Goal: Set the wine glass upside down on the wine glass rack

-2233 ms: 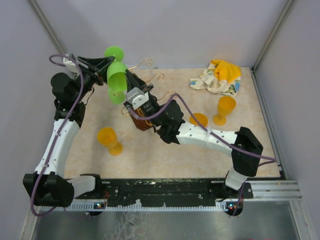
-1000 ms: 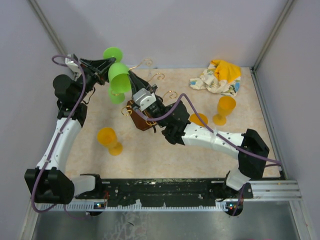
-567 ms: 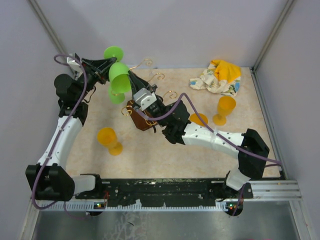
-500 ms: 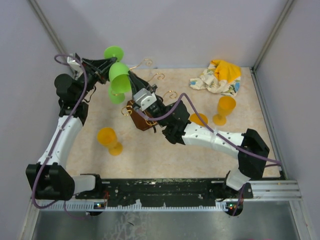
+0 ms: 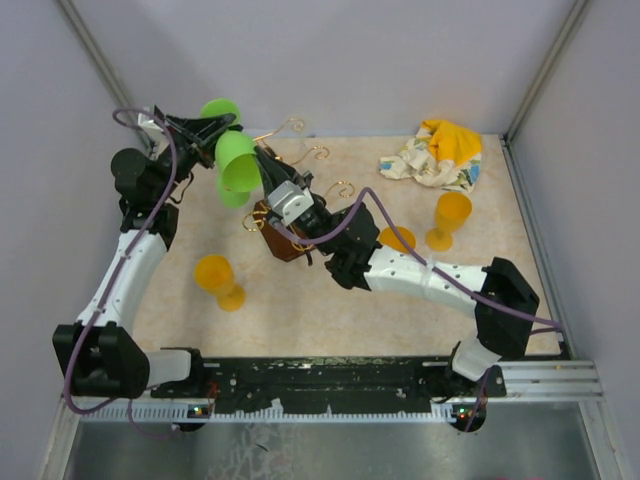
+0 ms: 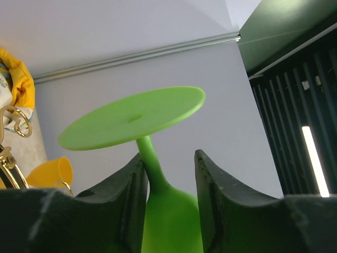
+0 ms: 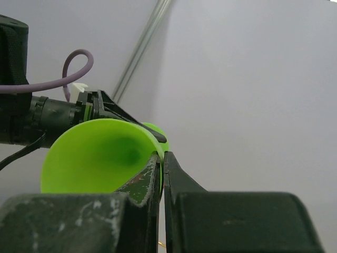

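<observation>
A green wine glass (image 5: 238,160) hangs tilted in the air above the table's back left, its foot (image 6: 131,117) toward the left arm. My right gripper (image 7: 162,163) is shut on the rim of its bowl (image 7: 100,155), pinching the wall. My left gripper (image 6: 169,179) stands open around the stem (image 6: 150,163): the stem rests against one finger, with a gap to the other. The wine glass rack (image 5: 285,240), gold wire arms on a dark brown base, stands just below and right of the glass, partly hidden by the right arm.
Another green piece (image 5: 232,195) shows under the held glass. Orange goblets stand at front left (image 5: 218,278) and right (image 5: 450,218), and one lies by the right arm (image 5: 398,238). A yellow-and-white cloth (image 5: 438,152) is bunched at the back right.
The glass and both grippers have stayed almost in place. The left jaws have closed in on the stem. The right gripper has stayed shut on the rim.
</observation>
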Available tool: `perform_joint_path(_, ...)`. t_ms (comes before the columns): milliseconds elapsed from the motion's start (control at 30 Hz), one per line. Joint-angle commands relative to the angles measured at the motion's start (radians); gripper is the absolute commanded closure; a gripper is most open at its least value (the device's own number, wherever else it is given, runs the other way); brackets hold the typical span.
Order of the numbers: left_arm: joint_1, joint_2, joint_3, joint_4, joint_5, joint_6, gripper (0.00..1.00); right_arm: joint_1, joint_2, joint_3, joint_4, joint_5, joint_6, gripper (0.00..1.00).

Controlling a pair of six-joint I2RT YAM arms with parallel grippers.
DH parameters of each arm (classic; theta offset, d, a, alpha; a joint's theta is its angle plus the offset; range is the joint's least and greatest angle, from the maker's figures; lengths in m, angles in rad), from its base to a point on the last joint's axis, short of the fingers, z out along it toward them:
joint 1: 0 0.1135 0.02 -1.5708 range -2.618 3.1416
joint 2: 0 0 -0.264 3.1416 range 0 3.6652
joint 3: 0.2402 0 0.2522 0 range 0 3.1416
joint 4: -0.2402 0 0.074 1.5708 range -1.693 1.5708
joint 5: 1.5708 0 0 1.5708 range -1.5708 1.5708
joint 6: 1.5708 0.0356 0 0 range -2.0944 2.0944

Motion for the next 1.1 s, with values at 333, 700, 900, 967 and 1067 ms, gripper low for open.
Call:
perform_joint_path(333, -0.01, 0.041, 0.063, 0.091, 0.087, 0.113, 1.0, -0.013, -0.043, -0.003, -0.001, 0.058, 0.006, 0.94)
perform_joint_path(700, 0.148, 0.142, 0.318, -0.097, 0.342, 0.613, 1.0, -0.067, -0.138, -0.037, -0.159, 0.213, 0.027, 0.64)
perform_joint_path(900, 0.178, 0.019, 0.412, -0.581, 0.213, 1.148, 1.0, -0.091, -0.162, -0.04, -0.226, 0.292, 0.025, 0.49)
perform_joint_path(967, 0.178, -0.008, 0.409, -0.639, 0.204, 1.224, 1.0, -0.093, -0.163, -0.033, -0.247, 0.306, 0.03, 0.41)
perform_joint_path(1067, 0.178, -0.045, 0.39, -0.704, 0.179, 1.31, 1.0, -0.095, -0.167, -0.03, -0.267, 0.307, 0.056, 0.34)
